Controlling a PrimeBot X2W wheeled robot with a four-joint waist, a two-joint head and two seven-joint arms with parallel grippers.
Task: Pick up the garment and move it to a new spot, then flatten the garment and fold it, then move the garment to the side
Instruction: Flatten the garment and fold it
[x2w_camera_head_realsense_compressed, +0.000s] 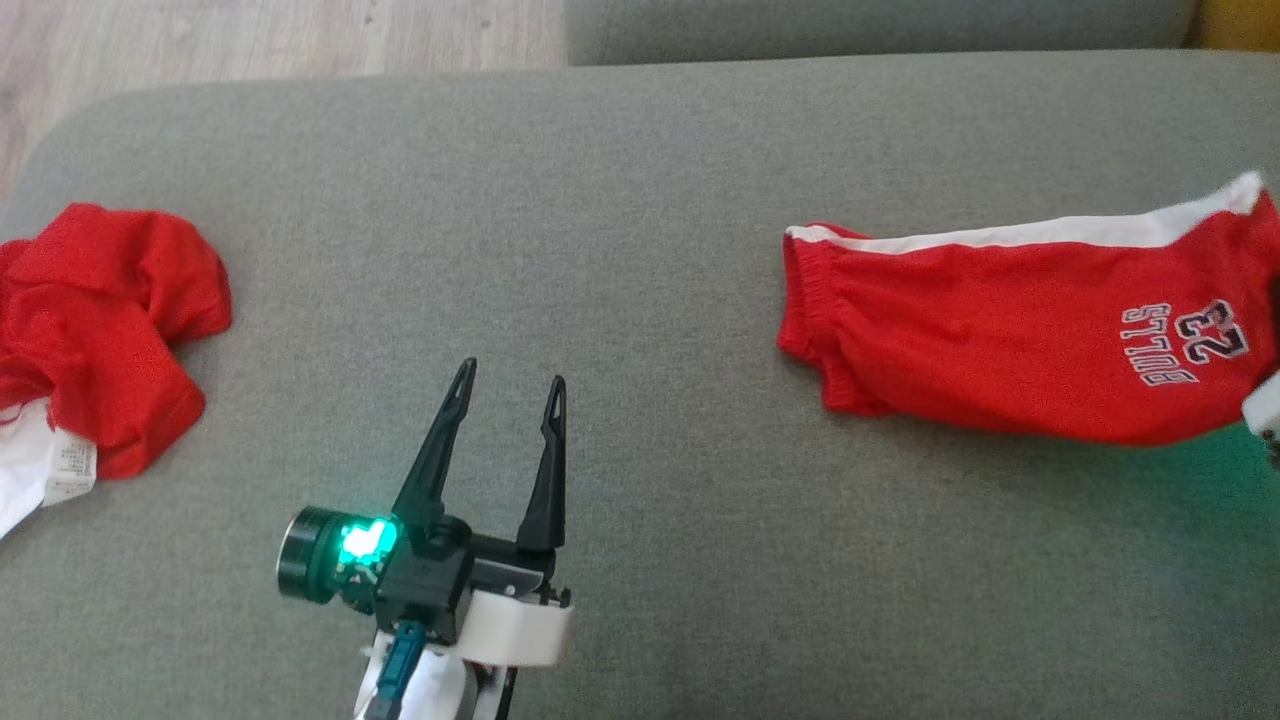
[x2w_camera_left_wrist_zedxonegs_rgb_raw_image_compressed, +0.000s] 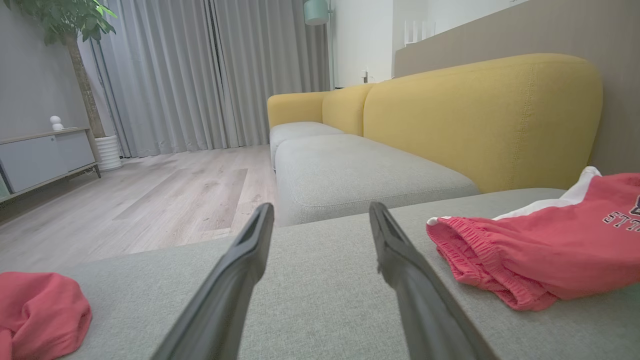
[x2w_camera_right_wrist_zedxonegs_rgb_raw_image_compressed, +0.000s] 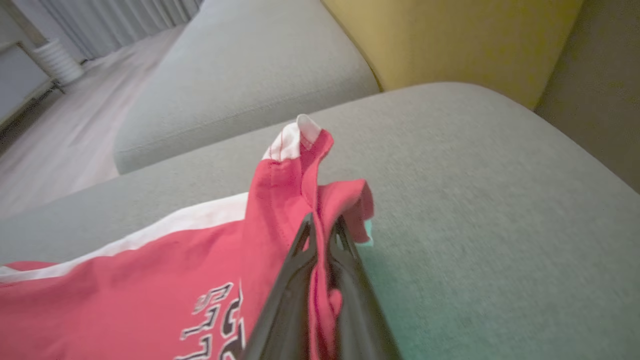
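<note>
On the grey cushion (x2w_camera_head_realsense_compressed: 640, 150), the head view shows the red shorts (x2w_camera_head_realsense_compressed: 1000, 330) along its right edge and a crumpled red shirt (x2w_camera_head_realsense_compressed: 100, 320) at its left edge. My left gripper (x2w_camera_head_realsense_compressed: 510, 385) hovers near the front edge. In the left wrist view, its fingers stand wide apart. In the right wrist view, my right gripper (x2w_camera_right_wrist_zedxonegs_rgb_raw_image_compressed: 324, 222) pinches the shorts' hem.

seat: grey fabric sofa cushion (x2w_camera_head_realsense_compressed: 640, 150) | behind: yellow sofa backrest (x2w_camera_left_wrist_zedxonegs_rgb_raw_image_compressed: 480, 115) | floor: pale wood planks (x2w_camera_left_wrist_zedxonegs_rgb_raw_image_compressed: 150, 195) | far side: grey floor-length curtains (x2w_camera_left_wrist_zedxonegs_rgb_raw_image_compressed: 200, 75) | corner: potted tree (x2w_camera_left_wrist_zedxonegs_rgb_raw_image_compressed: 82, 75) beside low grey cabinet (x2w_camera_left_wrist_zedxonegs_rgb_raw_image_compressed: 45, 155) | beyond: white wall (x2w_camera_left_wrist_zedxonegs_rgb_raw_image_compressed: 365, 40)
</note>
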